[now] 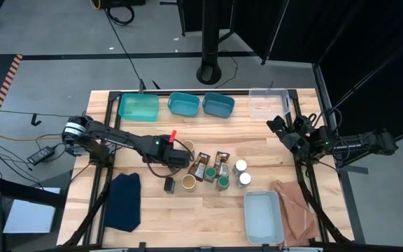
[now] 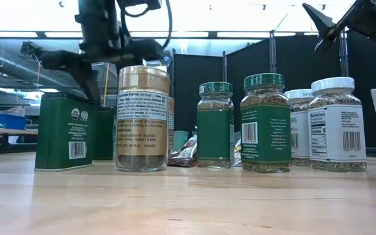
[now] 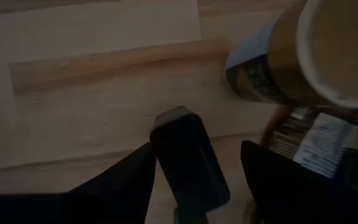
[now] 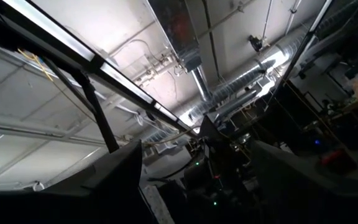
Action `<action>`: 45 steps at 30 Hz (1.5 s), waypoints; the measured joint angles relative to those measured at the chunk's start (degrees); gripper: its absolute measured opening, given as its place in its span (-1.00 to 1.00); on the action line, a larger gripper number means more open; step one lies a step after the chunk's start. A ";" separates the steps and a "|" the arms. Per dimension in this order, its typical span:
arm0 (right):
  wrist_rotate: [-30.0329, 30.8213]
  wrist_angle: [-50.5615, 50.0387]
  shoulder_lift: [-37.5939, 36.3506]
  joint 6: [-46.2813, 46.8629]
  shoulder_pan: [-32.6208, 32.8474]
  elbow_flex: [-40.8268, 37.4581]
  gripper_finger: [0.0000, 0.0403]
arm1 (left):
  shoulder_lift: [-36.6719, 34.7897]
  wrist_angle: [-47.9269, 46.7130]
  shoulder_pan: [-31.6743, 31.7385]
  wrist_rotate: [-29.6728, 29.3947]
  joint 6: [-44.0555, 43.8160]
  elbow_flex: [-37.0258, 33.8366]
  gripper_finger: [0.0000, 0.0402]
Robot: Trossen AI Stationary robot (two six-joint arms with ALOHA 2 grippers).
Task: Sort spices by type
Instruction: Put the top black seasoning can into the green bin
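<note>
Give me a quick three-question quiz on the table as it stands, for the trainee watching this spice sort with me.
1. True or false: the right gripper is down among the jars.
2. What lies between the left gripper's fingers in the left wrist view: A) a dark tin, B) a white-lidded jar, C) a packet?
3. How many white-lidded jars stand together on the table in the high view?

Key
1. False: it is raised by the table's far right corner, away from the spices.
2. A: the dark tin lies between its open fingers.
3. Two, beside the green-lidded jars.

Wooden table [image 1: 208, 210] under spice jars [image 1: 219, 171], teal bins [image 1: 177, 105], pale bin [image 1: 263, 217], dark cloth [image 1: 123, 201].
</note>
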 joint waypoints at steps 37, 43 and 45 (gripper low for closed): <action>-0.02 -1.54 0.00 -0.11 0.00 -0.01 0.52 | 2.53 -0.16 1.02 1.81 3.19 2.11 -0.39; -0.02 -1.61 0.00 -0.11 0.00 0.00 0.52 | 2.46 -5.51 4.34 0.87 8.74 6.81 -0.39; -0.02 -1.61 0.00 -0.11 0.00 0.00 0.52 | 2.46 -7.23 5.93 -0.19 11.18 8.72 -0.39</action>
